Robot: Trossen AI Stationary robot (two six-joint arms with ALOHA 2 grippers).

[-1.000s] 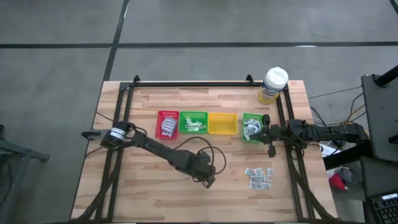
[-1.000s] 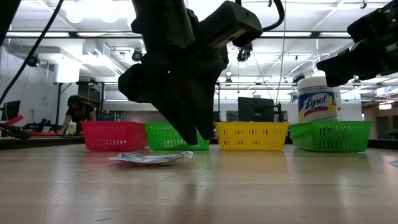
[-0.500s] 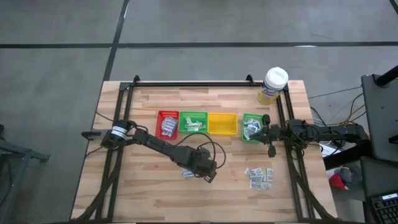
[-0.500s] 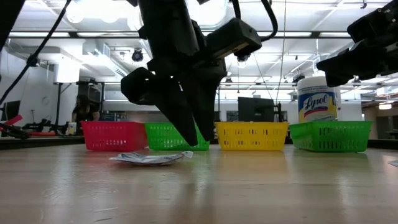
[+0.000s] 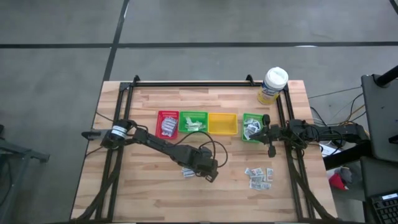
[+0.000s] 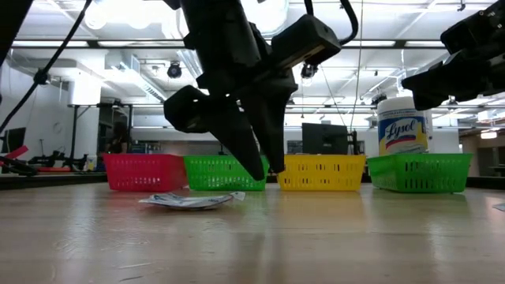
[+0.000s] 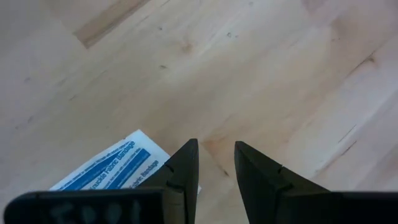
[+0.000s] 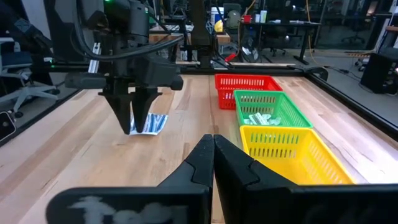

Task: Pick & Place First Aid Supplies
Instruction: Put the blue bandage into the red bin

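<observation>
Since shifting right, left gripper above table, empty

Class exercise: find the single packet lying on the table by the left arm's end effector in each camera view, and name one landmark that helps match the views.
High: packet, mid-table.
Low: left of centre.
Left wrist: lower left.
Right wrist: behind the left end effector.
Landmark: red tray, in all but the left wrist view.

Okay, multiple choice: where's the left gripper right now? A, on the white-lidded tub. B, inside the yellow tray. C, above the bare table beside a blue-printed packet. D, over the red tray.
C: the left gripper hangs over bare wood, empty, with the blue-printed packet lying flat beside it.
</observation>
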